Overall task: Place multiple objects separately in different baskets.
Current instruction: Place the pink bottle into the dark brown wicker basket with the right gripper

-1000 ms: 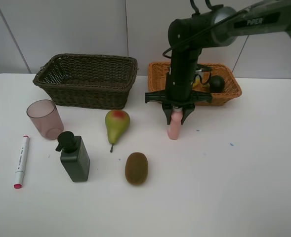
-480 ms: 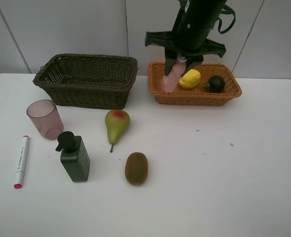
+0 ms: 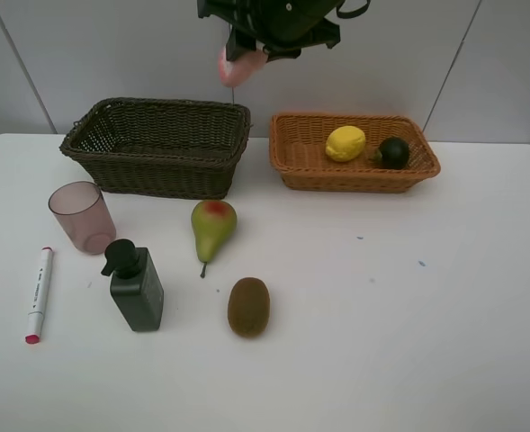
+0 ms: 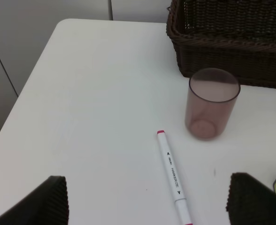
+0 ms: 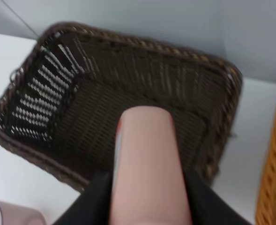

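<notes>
Entry, right arm, transport step

- Change: 1.0 s ago the pink bottle (image 3: 239,66) stood on the table at frame centre, in front of the orange-tan basket (image 3: 354,177), with the claw already closed round it. 0.5 s ago it hung over that basket's left end. Now it is at the top of the exterior view, left of centre, tilted, and high above the right rear corner of the dark brown basket (image 3: 157,173).
- Right gripper (image 3: 248,49): both fingers are pressed on the bottle's sides, and it holds the bottle only. In the right wrist view the bottle overlaps the dark basket's floor.
- Left gripper (image 4: 152,201): fingers spread wide, nothing between them, well above the table near the marker (image 4: 173,173) and the cup (image 4: 212,103).
- Reading: the bottle passed the orange-tan basket, which holds the lemon (image 3: 345,143) and the dark green fruit (image 3: 393,151). I judge fruit goes there and the bottle goes to the dark basket, so the next step would be to lower and release.
- 5 objects are on the table: cup, marker, pump bottle (image 3: 137,288), pear (image 3: 212,227), kiwi (image 3: 248,307).
- Writing: the marker barrel carries small print that looks like "MARKER", with a smaller line I cannot read. No label shows on the pink bottle; a yellow-green one shows on the pump bottle
</notes>
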